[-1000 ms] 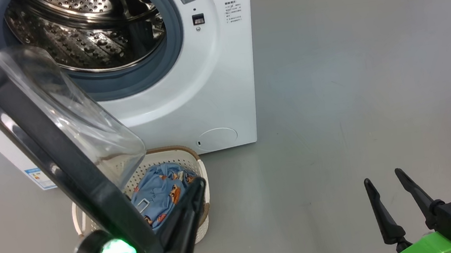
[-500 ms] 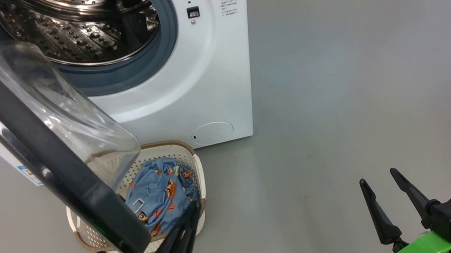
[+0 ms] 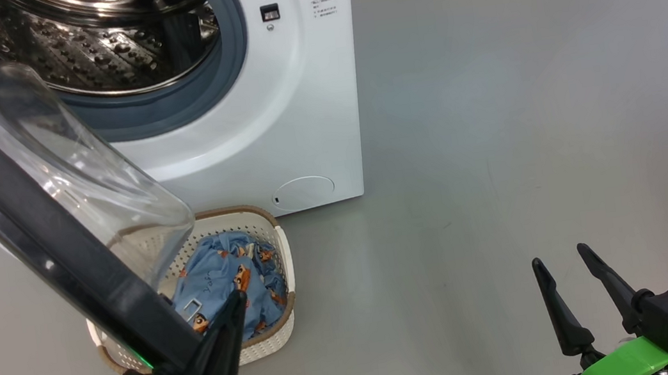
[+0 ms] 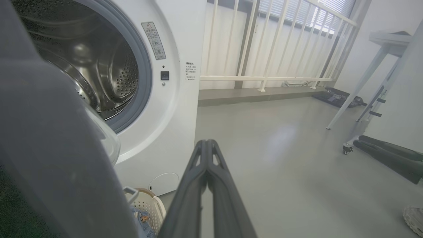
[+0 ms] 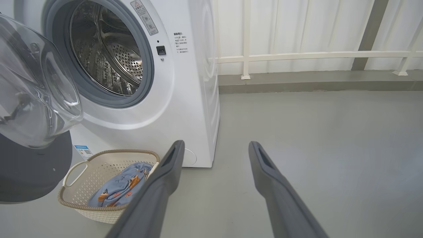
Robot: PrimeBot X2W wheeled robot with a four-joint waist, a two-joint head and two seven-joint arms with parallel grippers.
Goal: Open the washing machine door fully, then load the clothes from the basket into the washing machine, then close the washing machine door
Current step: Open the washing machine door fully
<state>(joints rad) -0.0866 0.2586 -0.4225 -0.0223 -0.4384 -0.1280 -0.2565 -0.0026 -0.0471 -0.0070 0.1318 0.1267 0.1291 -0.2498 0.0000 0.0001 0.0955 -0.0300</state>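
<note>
Washing machine door stands swung out at the left of the frame, its black rim slanting from upper left down to the left hand. That hand's fingers are pressed together, empty, right beside the rim's lower end. Just right of it, the clothes lie in the basket, partly under the door. At far right the right hand hangs spread wide, empty, so the left arm is nearer to push the door wider.

Grey floor, white washing machine, basket in front
</note>
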